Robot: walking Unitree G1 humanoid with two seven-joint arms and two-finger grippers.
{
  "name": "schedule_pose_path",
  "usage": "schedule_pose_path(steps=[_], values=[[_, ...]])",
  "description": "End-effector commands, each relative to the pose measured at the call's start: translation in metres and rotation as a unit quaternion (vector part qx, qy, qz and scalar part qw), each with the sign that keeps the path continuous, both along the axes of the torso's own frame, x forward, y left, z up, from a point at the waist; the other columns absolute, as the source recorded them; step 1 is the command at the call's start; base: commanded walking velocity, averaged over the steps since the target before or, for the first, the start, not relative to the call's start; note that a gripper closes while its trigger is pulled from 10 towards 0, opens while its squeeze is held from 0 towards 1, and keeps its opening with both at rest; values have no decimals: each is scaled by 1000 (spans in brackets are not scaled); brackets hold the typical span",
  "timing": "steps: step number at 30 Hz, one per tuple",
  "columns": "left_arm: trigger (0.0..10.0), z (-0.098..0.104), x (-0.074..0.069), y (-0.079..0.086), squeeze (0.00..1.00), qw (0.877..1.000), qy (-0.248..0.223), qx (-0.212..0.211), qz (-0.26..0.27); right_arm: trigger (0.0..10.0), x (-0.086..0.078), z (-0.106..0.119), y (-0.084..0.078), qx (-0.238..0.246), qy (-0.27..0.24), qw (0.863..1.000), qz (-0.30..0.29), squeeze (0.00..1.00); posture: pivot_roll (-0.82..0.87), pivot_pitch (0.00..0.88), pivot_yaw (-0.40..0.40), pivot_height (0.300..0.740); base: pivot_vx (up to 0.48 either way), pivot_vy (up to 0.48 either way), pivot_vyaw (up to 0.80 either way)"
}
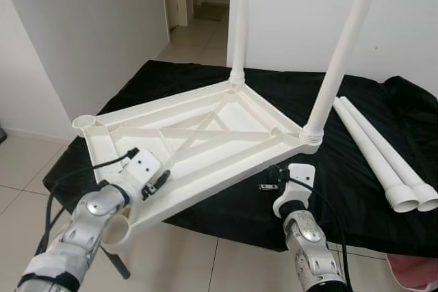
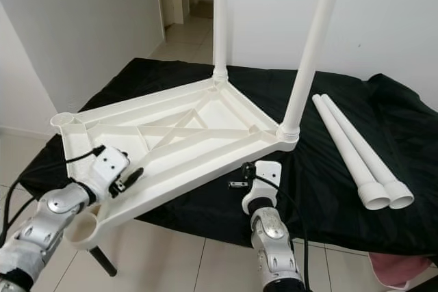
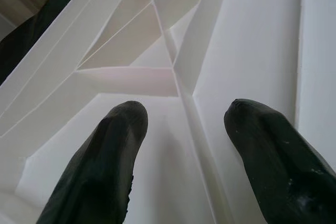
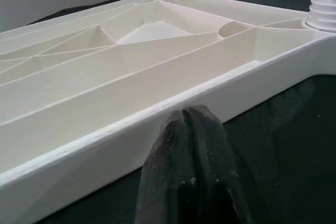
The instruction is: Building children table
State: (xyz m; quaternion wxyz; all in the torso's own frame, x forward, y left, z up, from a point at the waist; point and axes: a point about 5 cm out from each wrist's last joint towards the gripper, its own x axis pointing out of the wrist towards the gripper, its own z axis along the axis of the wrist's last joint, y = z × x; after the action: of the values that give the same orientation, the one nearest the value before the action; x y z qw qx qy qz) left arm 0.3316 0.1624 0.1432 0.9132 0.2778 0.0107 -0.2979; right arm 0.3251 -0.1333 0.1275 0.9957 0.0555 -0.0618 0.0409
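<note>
While the upturned white tabletop (image 1: 198, 141) lies on the black-draped desk (image 1: 356, 169), the left gripper (image 3: 181, 150) at eight o'clock spreads empty fingers over its ribs; the right gripper (image 4: 189, 129), fingers pressed together, touches its near rim.

left end effector (image 3: 181, 129) fingers spread; right end effector (image 4: 190, 116) fingers together.
</note>
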Motion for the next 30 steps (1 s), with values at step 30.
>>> schedule_pose_path(steps=[30], values=[[10000,-1,-40,-95,0,964,134,-56,-221,10000,41,5,-6,24,83,996,-23,0,18,117,42,740,0,0,0]])
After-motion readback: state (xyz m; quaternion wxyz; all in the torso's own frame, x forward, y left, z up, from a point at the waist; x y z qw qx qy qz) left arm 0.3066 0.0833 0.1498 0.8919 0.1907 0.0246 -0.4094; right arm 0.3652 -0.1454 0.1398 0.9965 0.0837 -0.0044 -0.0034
